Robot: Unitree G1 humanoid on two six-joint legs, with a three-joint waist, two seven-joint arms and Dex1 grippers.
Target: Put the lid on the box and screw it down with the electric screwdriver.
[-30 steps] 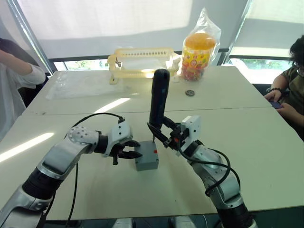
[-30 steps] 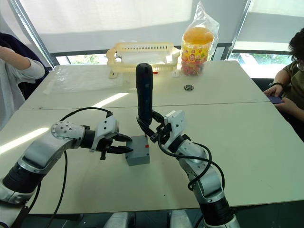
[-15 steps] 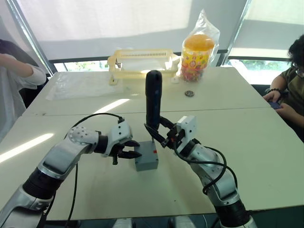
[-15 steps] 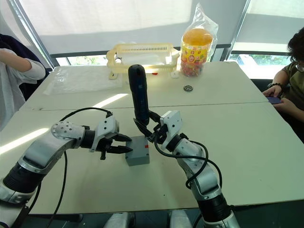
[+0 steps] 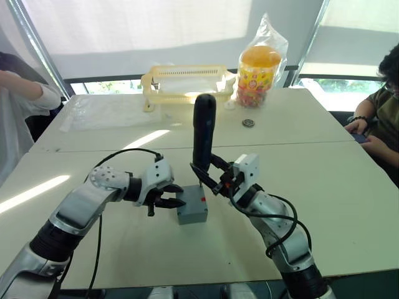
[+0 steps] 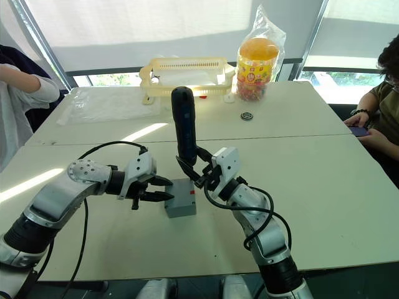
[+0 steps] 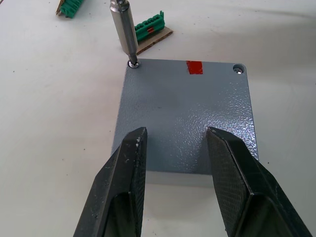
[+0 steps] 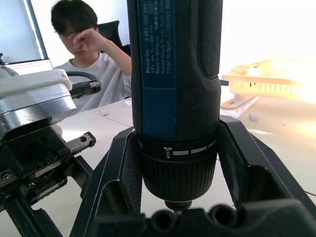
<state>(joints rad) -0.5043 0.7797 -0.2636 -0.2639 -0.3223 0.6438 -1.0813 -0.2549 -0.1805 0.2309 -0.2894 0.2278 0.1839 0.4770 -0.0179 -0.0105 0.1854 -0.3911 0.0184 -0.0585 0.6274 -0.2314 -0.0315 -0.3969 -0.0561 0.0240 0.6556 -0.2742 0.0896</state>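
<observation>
The grey box (image 5: 192, 212) stands on the near table, and the lid (image 7: 185, 113), with a small red mark, lies flat on top of it. My left gripper (image 7: 175, 133) is open, its fingertips over the lid's near edge on the box's left side. My right gripper (image 5: 211, 179) is shut on the electric screwdriver (image 5: 203, 137), a black tool held almost upright. Its metal bit (image 7: 124, 29) rests on a screw in one corner of the lid. A second screw (image 7: 239, 69) sits in the neighbouring corner.
A yellow slotted basket (image 5: 187, 80) and a bagged candy jar (image 5: 260, 70) stand at the far edge, with a small round part (image 5: 249, 122) nearby. Two green pieces (image 7: 154, 23) lie beyond the box. One person sits at the left (image 5: 19, 106), another at the right (image 5: 383, 112).
The screwdriver's top swayed to the left, then came back a little; its bit stays at the lid's corner. The left gripper and the box have not moved.
</observation>
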